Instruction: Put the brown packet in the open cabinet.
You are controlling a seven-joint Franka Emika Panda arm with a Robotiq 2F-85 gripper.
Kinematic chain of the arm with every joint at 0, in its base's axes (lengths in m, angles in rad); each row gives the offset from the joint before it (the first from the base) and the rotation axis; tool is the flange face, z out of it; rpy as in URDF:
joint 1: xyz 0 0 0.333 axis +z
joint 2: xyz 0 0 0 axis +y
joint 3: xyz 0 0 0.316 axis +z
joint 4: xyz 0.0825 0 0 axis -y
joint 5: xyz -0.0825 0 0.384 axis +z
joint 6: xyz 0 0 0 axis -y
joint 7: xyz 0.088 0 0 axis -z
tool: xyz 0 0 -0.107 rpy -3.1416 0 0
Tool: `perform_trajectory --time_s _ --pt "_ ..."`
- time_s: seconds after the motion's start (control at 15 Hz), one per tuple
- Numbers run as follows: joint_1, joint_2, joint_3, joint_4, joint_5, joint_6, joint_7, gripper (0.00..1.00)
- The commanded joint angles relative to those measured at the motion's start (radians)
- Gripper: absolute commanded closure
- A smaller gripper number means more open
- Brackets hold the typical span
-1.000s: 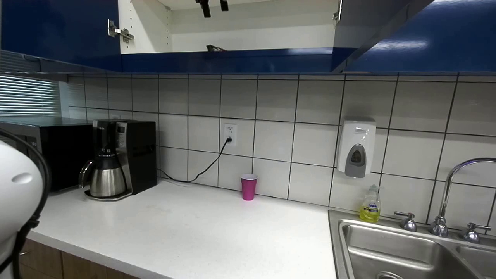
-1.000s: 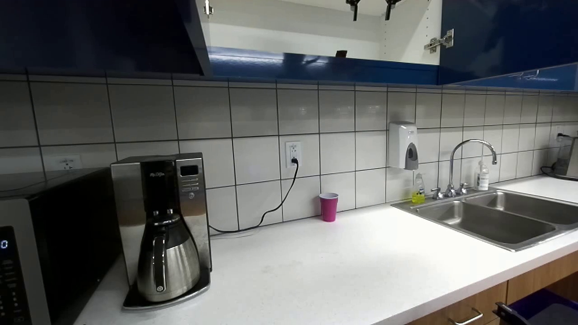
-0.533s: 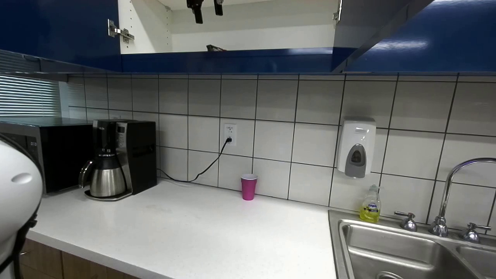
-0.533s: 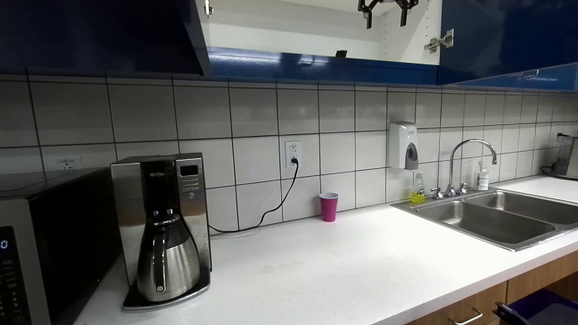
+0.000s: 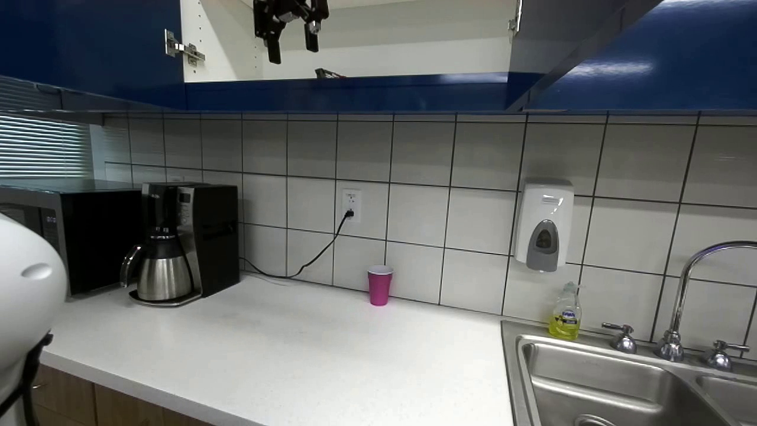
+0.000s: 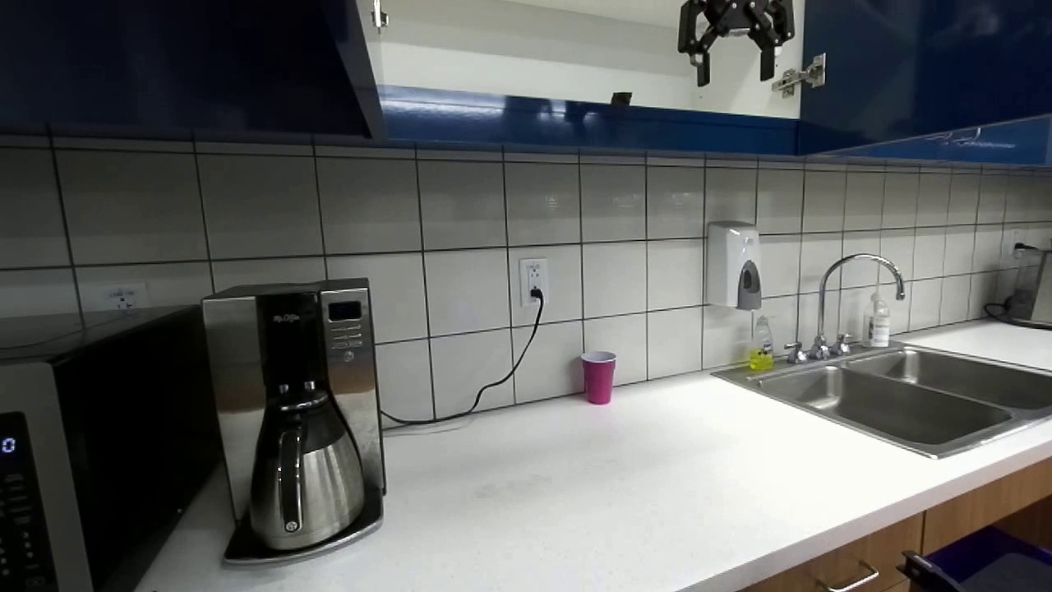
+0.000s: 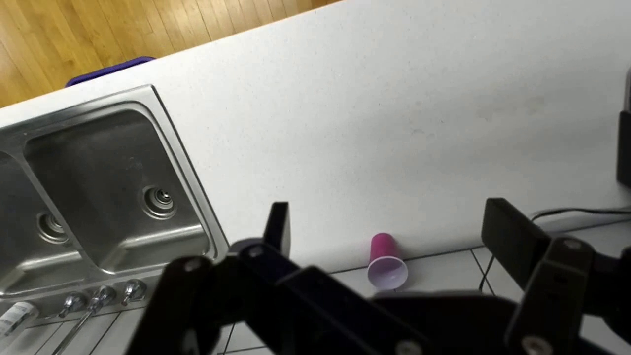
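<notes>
The brown packet lies inside the open cabinet, at the front edge of its floor. Only its top shows over the blue front rail, in both exterior views. The cabinet's white interior and dark-blue doors show in both exterior views. My gripper is open and empty, hanging pointing down before the cabinet opening. In an exterior view the gripper appears to the right of the packet, apart from it. In the wrist view the gripper has its fingers wide apart; the packet is out of view.
A pink cup stands on the white counter against the tiles. A coffee maker and a microwave stand at one end. The sink and soap dispenser are on the other side. An open door juts out.
My gripper has come down and moved away from the packet, left in one exterior view and right in another. It stays open. The packet has not moved.
</notes>
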Motion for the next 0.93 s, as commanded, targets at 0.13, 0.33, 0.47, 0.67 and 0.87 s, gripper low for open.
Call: perform_trajectory --time_s 0.13,0.33,0.47,0.67,0.87 --pt "0.003 -0.202 0.006 -0.365 -0.010 0.128 -0.058 0.00" --pt "0.007 -0.278 0.010 -0.537 -0.015 0.192 -0.076 0.00" --pt "0.009 -0.309 0.017 -0.626 -0.022 0.223 -0.080 0.00" --pt "0.014 -0.338 0.030 -0.737 -0.026 0.267 -0.073 0.00" --pt "0.016 -0.346 0.041 -0.818 -0.029 0.308 -0.070 0.00"
